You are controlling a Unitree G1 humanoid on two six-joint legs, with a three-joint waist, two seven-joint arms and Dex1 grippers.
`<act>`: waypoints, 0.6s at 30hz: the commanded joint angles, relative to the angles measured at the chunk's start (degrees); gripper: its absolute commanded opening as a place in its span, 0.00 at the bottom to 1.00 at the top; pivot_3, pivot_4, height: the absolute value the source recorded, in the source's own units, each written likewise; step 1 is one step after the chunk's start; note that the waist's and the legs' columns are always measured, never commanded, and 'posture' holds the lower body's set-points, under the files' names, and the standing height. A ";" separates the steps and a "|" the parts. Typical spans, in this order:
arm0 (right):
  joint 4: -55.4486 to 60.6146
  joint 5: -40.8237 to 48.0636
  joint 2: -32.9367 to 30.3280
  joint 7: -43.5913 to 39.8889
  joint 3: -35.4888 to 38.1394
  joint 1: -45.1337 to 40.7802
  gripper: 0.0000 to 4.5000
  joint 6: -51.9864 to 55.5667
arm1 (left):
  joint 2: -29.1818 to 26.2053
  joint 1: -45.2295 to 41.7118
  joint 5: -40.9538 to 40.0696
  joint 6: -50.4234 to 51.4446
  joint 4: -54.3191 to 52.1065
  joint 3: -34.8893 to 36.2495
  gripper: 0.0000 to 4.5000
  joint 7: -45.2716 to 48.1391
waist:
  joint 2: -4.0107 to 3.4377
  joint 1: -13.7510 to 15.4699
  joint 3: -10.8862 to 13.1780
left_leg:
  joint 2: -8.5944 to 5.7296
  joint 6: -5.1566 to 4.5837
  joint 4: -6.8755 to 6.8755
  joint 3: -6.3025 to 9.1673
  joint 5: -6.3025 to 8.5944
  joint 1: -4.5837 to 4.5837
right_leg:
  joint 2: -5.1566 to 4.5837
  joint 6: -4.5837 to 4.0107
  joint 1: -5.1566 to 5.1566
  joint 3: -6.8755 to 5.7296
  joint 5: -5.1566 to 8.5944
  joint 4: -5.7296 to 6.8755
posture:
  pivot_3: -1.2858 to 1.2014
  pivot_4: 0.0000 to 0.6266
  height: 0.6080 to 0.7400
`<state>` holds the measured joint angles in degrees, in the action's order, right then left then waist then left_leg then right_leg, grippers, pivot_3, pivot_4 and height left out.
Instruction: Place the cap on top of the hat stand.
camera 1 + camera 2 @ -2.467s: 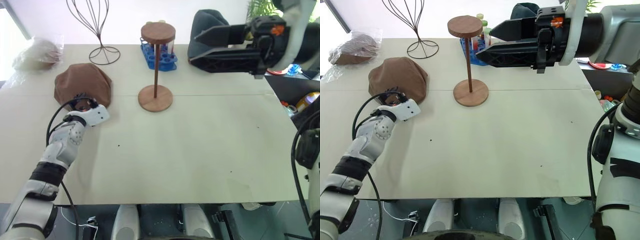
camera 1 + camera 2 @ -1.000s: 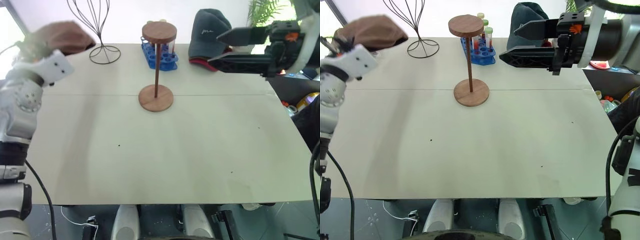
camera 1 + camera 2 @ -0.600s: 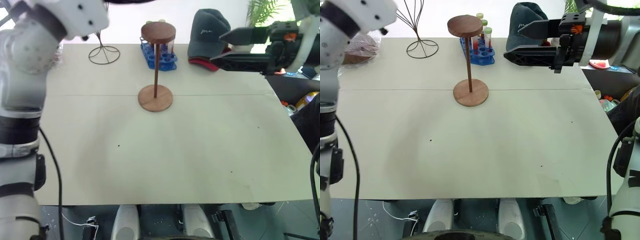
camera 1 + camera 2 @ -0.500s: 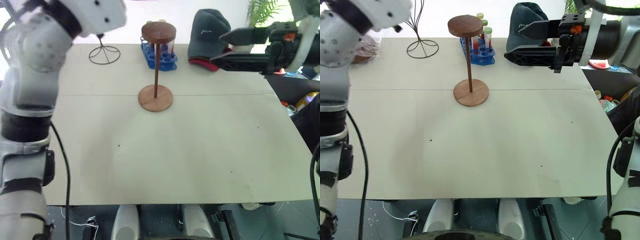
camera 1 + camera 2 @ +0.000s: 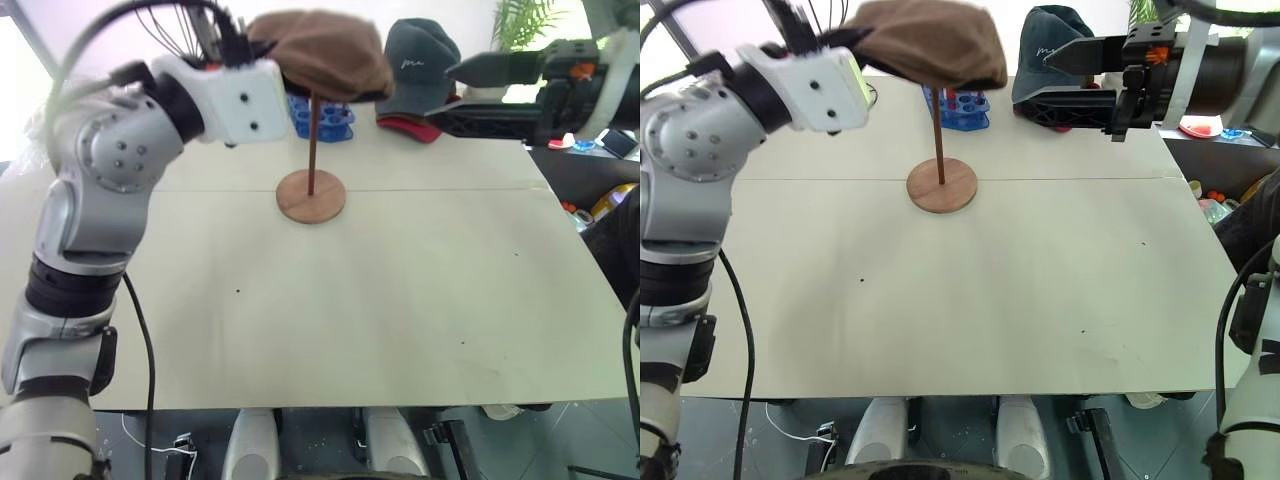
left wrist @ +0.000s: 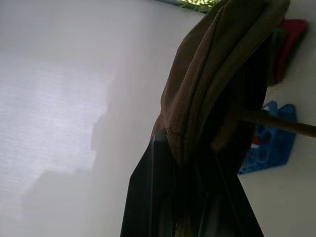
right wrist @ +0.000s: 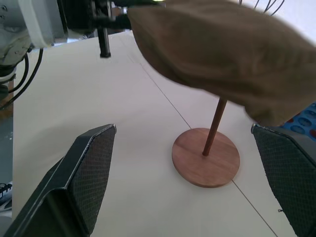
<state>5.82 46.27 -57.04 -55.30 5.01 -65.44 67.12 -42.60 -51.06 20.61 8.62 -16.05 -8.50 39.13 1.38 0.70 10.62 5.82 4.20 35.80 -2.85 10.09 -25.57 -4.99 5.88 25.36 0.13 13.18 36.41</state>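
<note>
The brown cap hangs over the top of the hat stand and hides its top disc. My left gripper is shut on the cap's left edge, its black fingers pinching the fabric. The stand's thin pole and round base show below the cap. I cannot tell whether the cap rests on the disc. My right gripper hovers open to the right of the stand, level with its top. Between its wide-apart fingers I see the cap and base.
A blue test-tube rack stands just behind the stand. A dark grey baseball cap sits on a red cap at the back right. A black wire stand rises behind my left arm. The beige table spreads out in front.
My left arm has swung to the right with the cap, from the far left to above the stand's top. The right gripper has moved a little to the right, still open.
</note>
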 commanded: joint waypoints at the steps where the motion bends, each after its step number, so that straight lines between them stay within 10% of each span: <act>1: 0.12 0.19 0.08 0.27 1.82 -2.40 1.00 -0.80 | 0.10 -0.63 -0.42 -0.02 -4.90 0.97 0.02 1.05 | 0.00 0.01 0.00 | 0.00 0.00 0.01 0.00 0.00 -0.01 | 0.00 0.00 0.00 0.00 0.00 0.00 | 0.52 0.24 0.91; 6: 0.10 0.14 0.89 0.41 1.70 -2.50 1.00 -1.06 | 0.70 0.44 0.75 -0.48 -4.09 0.19 0.02 1.06 | 0.00 0.00 0.00 | 0.00 -0.02 0.05 0.00 0.01 0.00 | 0.00 0.00 -0.03 0.00 0.00 0.00 | 0.52 0.24 0.91; 14: 0.12 -0.38 1.50 0.00 1.23 -2.39 1.00 -1.65 | 0.70 2.24 -0.53 1.27 -5.19 1.63 0.83 3.26 | 0.00 -0.01 0.00 | 0.00 -0.05 0.15 0.02 0.03 -0.01 | 0.00 0.02 -0.05 0.00 -0.01 0.02 | 0.52 0.24 0.91; 18: 0.10 -0.67 1.46 -0.34 1.21 -1.93 1.00 -2.07 | -0.70 4.73 -3.04 3.90 -7.58 4.52 0.83 5.13 | 0.00 -0.14 0.00 | 0.00 -0.07 0.14 0.02 0.04 -0.01 | 0.00 0.02 -0.04 0.00 -0.01 0.02 | 0.52 0.24 0.91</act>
<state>5.41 45.75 -55.05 -55.39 4.95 -65.83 66.20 -42.21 -45.74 18.69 11.85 -20.99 -7.40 43.88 1.38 0.56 10.62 5.83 4.13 35.94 -2.83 10.13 -25.58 -4.99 5.90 25.32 0.13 13.17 36.43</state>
